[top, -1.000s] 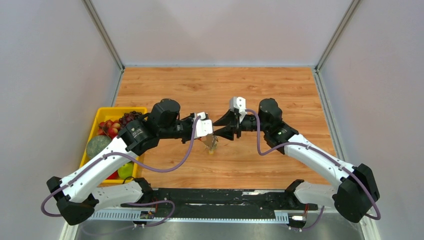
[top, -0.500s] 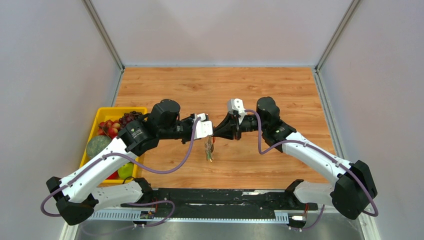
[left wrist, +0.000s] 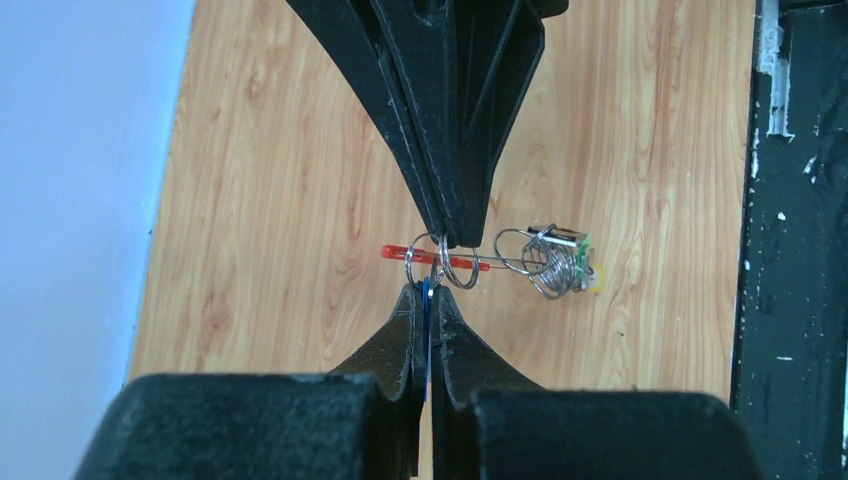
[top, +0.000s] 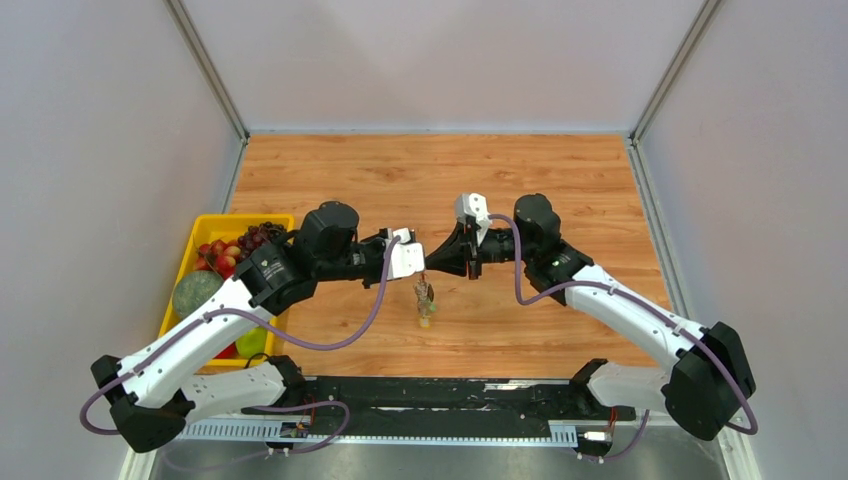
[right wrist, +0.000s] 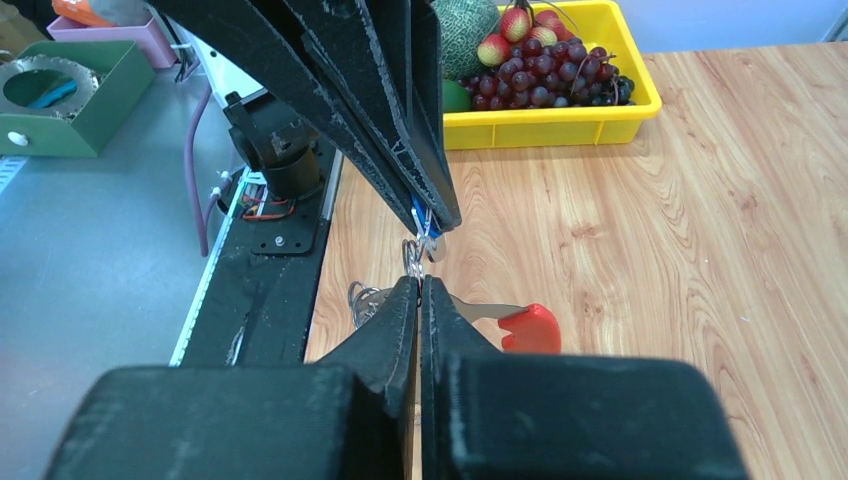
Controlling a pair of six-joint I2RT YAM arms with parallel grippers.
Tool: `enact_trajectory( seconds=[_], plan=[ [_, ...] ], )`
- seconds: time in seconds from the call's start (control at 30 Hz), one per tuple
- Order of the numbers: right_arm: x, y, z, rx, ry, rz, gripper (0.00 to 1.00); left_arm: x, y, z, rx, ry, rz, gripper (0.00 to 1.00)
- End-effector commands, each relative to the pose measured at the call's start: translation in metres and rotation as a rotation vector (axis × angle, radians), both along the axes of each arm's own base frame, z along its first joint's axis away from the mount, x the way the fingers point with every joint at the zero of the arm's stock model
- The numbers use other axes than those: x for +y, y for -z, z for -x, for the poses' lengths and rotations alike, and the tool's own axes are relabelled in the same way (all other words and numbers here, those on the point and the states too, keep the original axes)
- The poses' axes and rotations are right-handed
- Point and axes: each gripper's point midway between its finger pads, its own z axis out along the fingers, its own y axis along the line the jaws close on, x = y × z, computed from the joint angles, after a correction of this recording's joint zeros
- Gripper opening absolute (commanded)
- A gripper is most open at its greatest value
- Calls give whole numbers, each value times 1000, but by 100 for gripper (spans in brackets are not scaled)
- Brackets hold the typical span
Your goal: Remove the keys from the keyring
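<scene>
My two grippers meet tip to tip above the wooden table. My left gripper (top: pixel 418 268) (left wrist: pixel 428 290) is shut on a blue-headed key (left wrist: pixel 427 300), seen edge-on between its pads. My right gripper (top: pixel 431 267) (right wrist: pixel 420 283) is shut on the keyring (left wrist: pixel 462 268), pinching a silvery ring. The red-headed key (left wrist: pixel 398 252) (right wrist: pixel 530 328) sticks out sideways from the rings. A bunch of rings and keys (left wrist: pixel 558 262) with green and yellow heads hangs below the tips (top: pixel 425 300). How the blue key links to the ring is hidden by the fingertips.
A yellow crate (top: pixel 215 225) (right wrist: pixel 560 128) of grapes, apples and a melon stands at the table's left. The black base rail (top: pixel 450 395) (left wrist: pixel 795 250) runs along the near edge. White walls enclose three sides.
My right gripper's jaws, apart one second ago, have shut on the ring. The hanging bunch has swung a little and dropped lower.
</scene>
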Motion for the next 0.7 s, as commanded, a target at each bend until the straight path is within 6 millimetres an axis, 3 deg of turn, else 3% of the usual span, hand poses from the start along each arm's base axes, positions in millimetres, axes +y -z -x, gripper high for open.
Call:
enact_trajectory(
  seconds=[0.0, 0.3, 0.57, 0.6, 0.67],
  plan=[
    [-7, -34, -6, -12, 72, -66, 0, -1, -11, -1, -55, 5, 43, 0],
    [-23, -62, -7, 102, 168, -190, 0, -4, 1, -1, -40, 13, 26, 0],
    [-33, -75, -7, 262, 246, -335, 0, -8, 7, 1, -37, 36, 24, 0],
    [-33, -76, -6, 265, 241, -341, 5, -8, 7, 0, -37, 33, 24, 0],
    [-31, -69, -6, 248, 237, -292, 29, -8, 6, 0, -41, 30, 23, 0]
  ],
)
